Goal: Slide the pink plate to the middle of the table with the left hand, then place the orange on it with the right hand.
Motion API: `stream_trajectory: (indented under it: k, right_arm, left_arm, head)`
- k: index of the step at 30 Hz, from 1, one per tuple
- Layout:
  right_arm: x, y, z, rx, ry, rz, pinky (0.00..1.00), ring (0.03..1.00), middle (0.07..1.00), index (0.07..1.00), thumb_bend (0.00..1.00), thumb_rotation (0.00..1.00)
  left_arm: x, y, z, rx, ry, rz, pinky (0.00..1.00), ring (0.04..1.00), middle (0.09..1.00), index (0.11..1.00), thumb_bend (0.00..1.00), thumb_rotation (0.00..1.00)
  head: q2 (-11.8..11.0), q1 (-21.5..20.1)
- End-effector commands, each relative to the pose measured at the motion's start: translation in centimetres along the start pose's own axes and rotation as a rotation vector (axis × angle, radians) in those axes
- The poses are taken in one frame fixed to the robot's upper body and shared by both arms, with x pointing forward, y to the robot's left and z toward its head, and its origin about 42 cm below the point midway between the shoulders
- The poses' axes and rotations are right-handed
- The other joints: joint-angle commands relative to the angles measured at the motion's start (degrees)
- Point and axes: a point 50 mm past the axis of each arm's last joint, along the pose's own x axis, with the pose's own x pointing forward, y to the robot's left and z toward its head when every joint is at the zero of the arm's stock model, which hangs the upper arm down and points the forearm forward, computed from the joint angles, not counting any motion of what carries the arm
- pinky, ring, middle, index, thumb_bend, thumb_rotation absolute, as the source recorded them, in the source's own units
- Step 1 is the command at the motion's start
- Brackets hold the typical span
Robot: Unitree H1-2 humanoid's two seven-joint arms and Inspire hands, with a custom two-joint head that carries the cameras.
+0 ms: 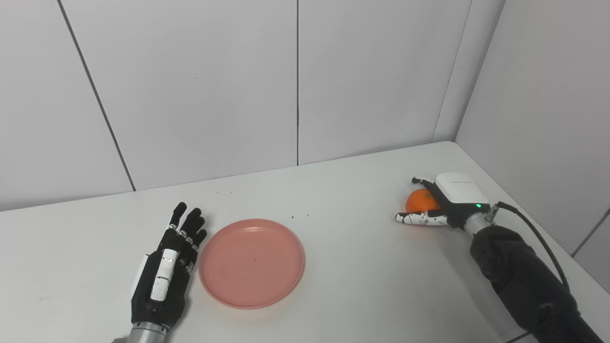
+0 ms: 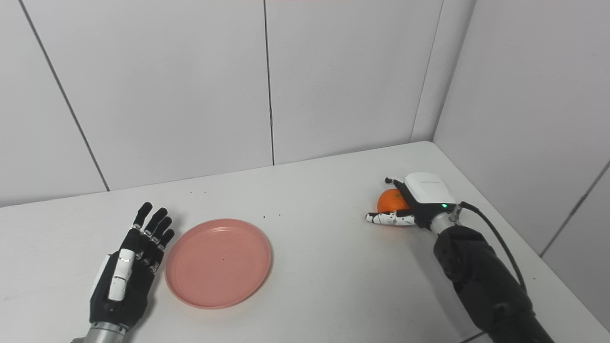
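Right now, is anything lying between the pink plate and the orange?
Nothing large: between the pink plate and the orange, cupped by the right hand, both eye views show bare table, with only tiny dark specks.

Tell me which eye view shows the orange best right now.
The left eye view, slightly: the orange shows a bit more of its surface between the right hand's thumb and fingers. The right eye view gives the same orange, with the hand's white back covering its right side. In both it is partly hidden.

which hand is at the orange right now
The right hand: it is wrapped around the orange near the table's right edge. The left hand lies flat and open beside the pink plate.
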Motion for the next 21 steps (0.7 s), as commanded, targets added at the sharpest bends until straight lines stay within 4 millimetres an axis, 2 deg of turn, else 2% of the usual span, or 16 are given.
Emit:
stream_trajectory:
  k: [1, 5, 7, 8, 9, 10, 11, 12, 13, 14, 16, 21]
  right_arm:
    - [0.6, -2.1, -0.5, -0.011, 0.008, -0.062, 0.81, 0.840, 0.840, 0.823, 0.91, 0.85]
    - [0.4, -1.4, -0.5, 0.002, 0.005, -0.064, 0.77, 0.827, 0.833, 0.818, 0.91, 0.84]
    - [0.4, -1.0, -0.5, 0.016, 0.011, -0.088, 0.63, 0.736, 0.778, 0.784, 0.90, 0.79]
    - [0.4, -0.9, -0.4, 0.023, 0.016, -0.099, 0.52, 0.625, 0.712, 0.749, 0.88, 0.73]
    - [0.4, -0.8, -0.3, 0.043, 0.023, -0.122, 0.48, 0.587, 0.690, 0.737, 0.88, 0.71]
    - [0.5, -0.7, -0.2, 0.066, 0.024, -0.144, 0.38, 0.461, 0.569, 0.635, 0.82, 0.54]
    - [0.5, -0.7, -0.1, 0.082, 0.023, -0.158, 0.31, 0.376, 0.479, 0.560, 0.67, 0.36]
    - [0.5, -0.6, -0.1, 0.098, 0.009, -0.166, 0.24, 0.299, 0.393, 0.511, 0.58, 0.24]
    - [0.5, -0.6, -0.1, 0.106, -0.001, -0.168, 0.17, 0.222, 0.298, 0.486, 0.54, 0.19]
    - [0.5, -0.5, 0.0, 0.104, -0.013, -0.164, 0.14, 0.189, 0.257, 0.476, 0.52, 0.17]
    - [0.5, -0.5, 0.0, 0.097, -0.022, -0.152, 0.13, 0.173, 0.237, 0.471, 0.51, 0.16]
    - [0.5, -0.5, 0.0, 0.087, -0.037, -0.124, 0.12, 0.169, 0.233, 0.469, 0.50, 0.17]
  left_arm:
    - [-4.3, 0.3, -4.3, -0.071, 0.139, 0.071, 1.00, 0.984, 0.952, 0.969, 0.74, 0.67]
    - [-4.3, 0.3, -4.3, -0.072, 0.141, 0.071, 1.00, 0.984, 0.952, 0.969, 0.74, 0.67]
    - [-4.4, 0.3, -4.3, -0.072, 0.143, 0.071, 1.00, 0.985, 0.952, 0.971, 0.75, 0.66]
    - [-4.4, 0.2, -4.3, -0.071, 0.143, 0.071, 1.00, 0.984, 0.952, 0.972, 0.75, 0.66]
    - [-4.4, 0.2, -4.3, -0.070, 0.142, 0.070, 1.00, 0.983, 0.952, 0.973, 0.75, 0.66]
    - [-4.4, 0.2, -4.3, -0.070, 0.141, 0.070, 1.00, 0.984, 0.954, 0.974, 0.75, 0.66]
    - [-4.4, 0.2, -4.3, -0.071, 0.141, 0.070, 1.00, 0.984, 0.954, 0.974, 0.75, 0.66]
    - [-4.4, 0.2, -4.3, -0.071, 0.141, 0.069, 1.00, 0.984, 0.955, 0.975, 0.75, 0.66]
    - [-4.4, 0.1, -4.3, -0.071, 0.142, 0.068, 1.00, 0.985, 0.956, 0.974, 0.74, 0.66]
    - [-4.4, 0.1, -4.3, -0.071, 0.142, 0.068, 0.99, 0.984, 0.955, 0.973, 0.75, 0.66]
    - [-4.3, 0.1, -4.3, -0.072, 0.143, 0.067, 0.99, 0.983, 0.953, 0.971, 0.75, 0.66]
    - [-4.2, 0.0, -4.4, -0.072, 0.145, 0.067, 0.99, 0.976, 0.946, 0.965, 0.76, 0.66]
  head:
    - [0.08, 0.04]
    - [0.20, 0.15]
    - [0.35, 0.16]
    - [0.35, 0.16]
    - [0.51, 0.25]
    - [0.54, 0.30]
    - [0.54, 0.30]
    - [0.60, 0.40]
    - [0.60, 0.40]
    - [0.66, 0.49]
    - [0.62, 0.58]
    - [0.66, 0.71]
